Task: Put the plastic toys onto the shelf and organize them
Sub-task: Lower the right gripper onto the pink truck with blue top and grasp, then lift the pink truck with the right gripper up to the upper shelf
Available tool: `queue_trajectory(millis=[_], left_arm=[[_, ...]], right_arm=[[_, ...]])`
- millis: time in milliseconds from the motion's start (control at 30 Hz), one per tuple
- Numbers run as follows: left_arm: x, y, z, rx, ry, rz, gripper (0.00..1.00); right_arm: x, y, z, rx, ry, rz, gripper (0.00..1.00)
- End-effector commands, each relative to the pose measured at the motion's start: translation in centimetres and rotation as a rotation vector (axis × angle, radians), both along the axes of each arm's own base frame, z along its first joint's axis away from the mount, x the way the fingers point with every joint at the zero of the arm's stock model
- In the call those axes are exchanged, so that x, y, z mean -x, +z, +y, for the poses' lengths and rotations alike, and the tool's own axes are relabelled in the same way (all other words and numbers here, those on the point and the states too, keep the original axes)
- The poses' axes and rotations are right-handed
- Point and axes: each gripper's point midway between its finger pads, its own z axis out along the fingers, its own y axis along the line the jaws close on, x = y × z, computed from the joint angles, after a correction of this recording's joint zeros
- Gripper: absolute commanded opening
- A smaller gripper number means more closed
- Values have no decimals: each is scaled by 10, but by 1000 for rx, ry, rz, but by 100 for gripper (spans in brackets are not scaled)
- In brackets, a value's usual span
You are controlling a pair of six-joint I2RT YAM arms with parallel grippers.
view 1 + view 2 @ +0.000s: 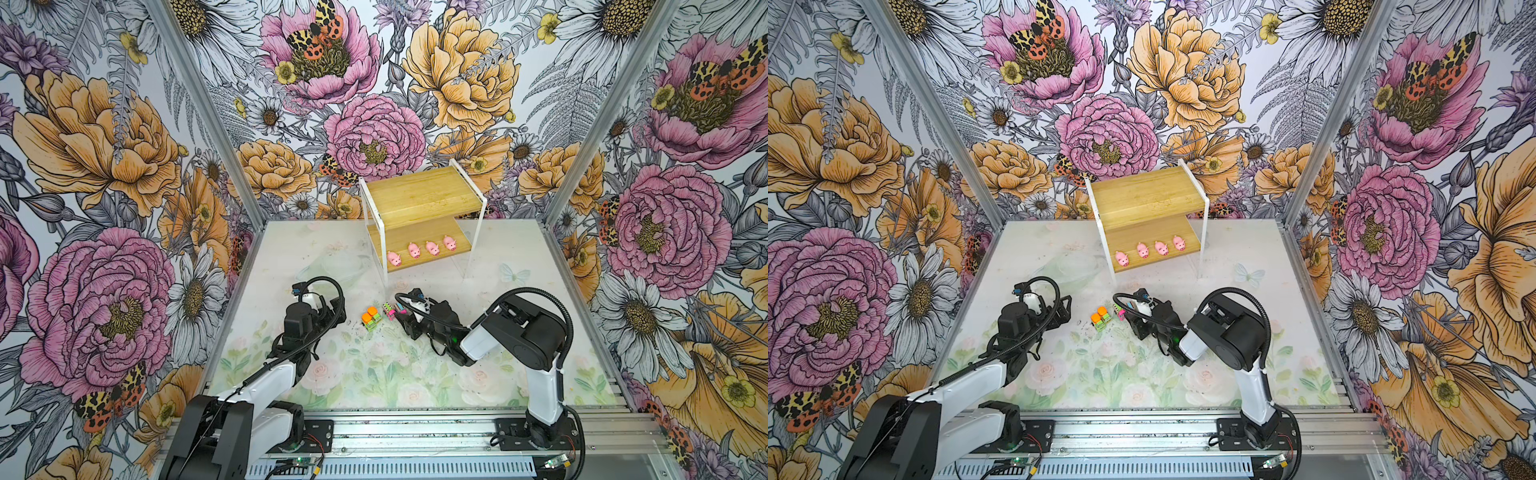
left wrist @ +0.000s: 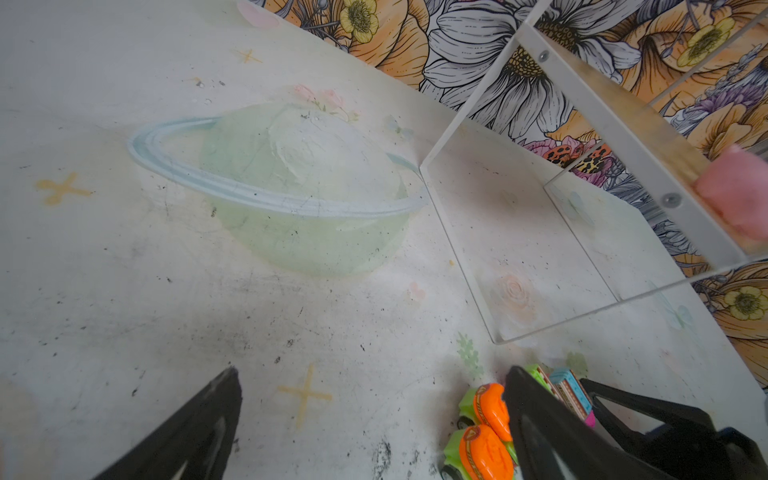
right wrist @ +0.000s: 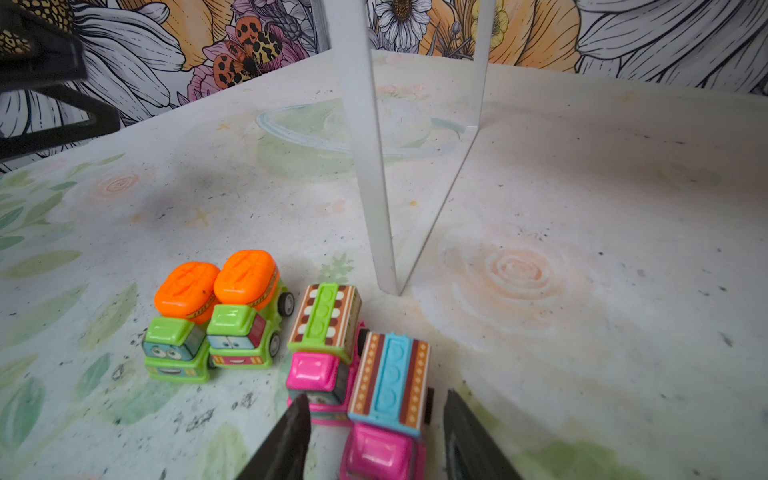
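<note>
The small two-tier shelf of pale bamboo boards in a thin white metal frame (image 1: 419, 195) stands at the back of the floral-printed table (image 3: 582, 208). Four pink plastic pigs (image 1: 432, 248) are lined up on its lower board, and its upper board is bare. The four toy trucks sit in a cluster on the table just in front of the shelf's near leg: two green trucks with orange tanks (image 3: 245, 307) side by side, a pink truck with a green striped top (image 3: 324, 332), and touching it a pink truck with a blue striped top (image 3: 388, 382).

The step in hand looks like the pickup of the blue-topped truck. The right gripper (image 3: 376, 395) straddles its cab, jaws narrowly apart with a sliver of gap on each side. The next move calls for a squeeze that does not nudge the neighbouring truck, then a lift onto a board. The left gripper (image 2: 372, 372) hovers empty, jaws wide, beside the orange-tanked pair.

No brand or writing is legible. The cabs carry cartoon faces, and the embossing on the tanks is possibly lettering but too small to read.
</note>
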Motion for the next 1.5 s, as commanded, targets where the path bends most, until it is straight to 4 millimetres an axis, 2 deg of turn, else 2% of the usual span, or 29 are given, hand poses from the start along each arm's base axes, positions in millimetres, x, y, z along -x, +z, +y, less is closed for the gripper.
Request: queue_trajectory(millis=[0, 300, 567, 1033, 1267, 1467], left_arm=[[-1, 3, 0, 13, -6, -10, 99], [-1, 3, 1, 12, -3, -10, 99], [-1, 3, 1, 14, -3, -10, 99], [-1, 2, 0, 14, -7, -7, 99], [0, 3, 0, 15, -6, -10, 99], [-1, 3, 0, 15, -8, -9, 99]], right_arm=[[-10, 4, 3, -31, -14, -12, 49], [-9, -3, 5, -36, 4, 12, 34], [1, 3, 2, -51, 23, 21, 23], [18, 32, -23, -38, 2, 7, 20], [17, 14, -31, 45, -19, 53, 21], [22, 28, -40, 47, -33, 29, 21]])
